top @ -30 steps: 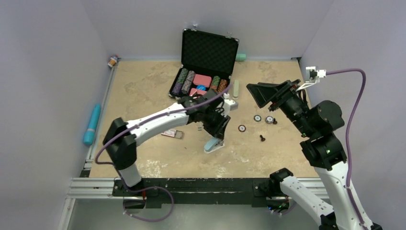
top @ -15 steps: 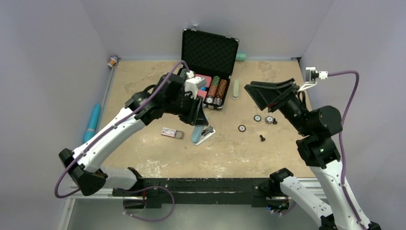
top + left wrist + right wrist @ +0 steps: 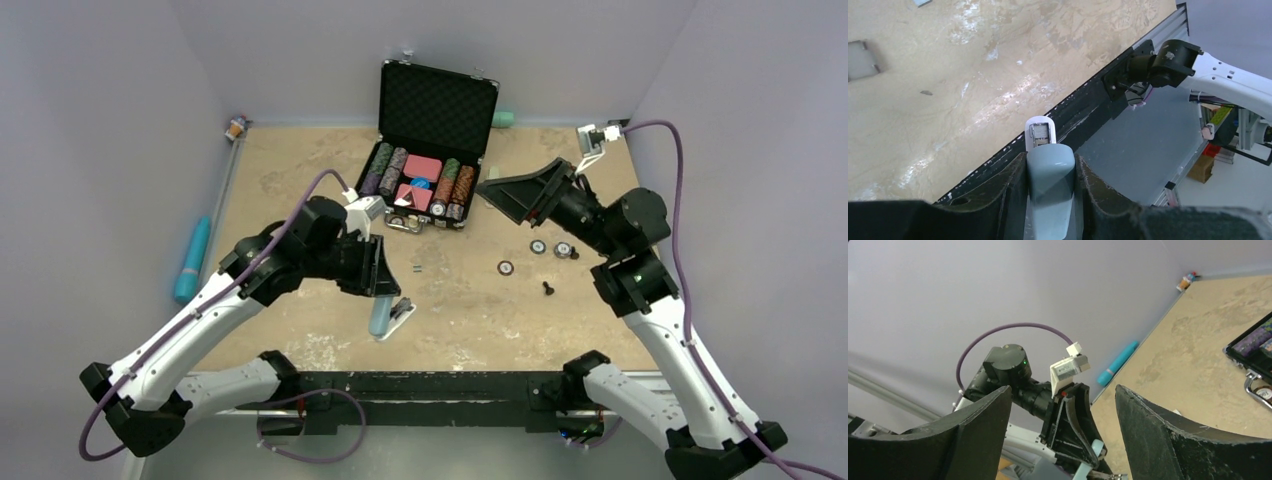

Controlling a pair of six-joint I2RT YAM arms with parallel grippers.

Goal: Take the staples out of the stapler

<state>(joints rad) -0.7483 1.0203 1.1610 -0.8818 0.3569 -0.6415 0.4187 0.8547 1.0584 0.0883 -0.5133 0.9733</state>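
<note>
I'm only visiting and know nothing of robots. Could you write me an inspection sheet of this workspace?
Surface: tan table, scuffed with pale patches.
Job's things: stapler held near the front edge; tiny strips, likely the staples, lie on the table.
Clutter: open chip case, loose chips, blue tube at the left edge.
Grippers: left gripper shut on the stapler; right gripper open, empty.
Cables: a purple cable on each arm.
Surroundings: plain walls.
</note>
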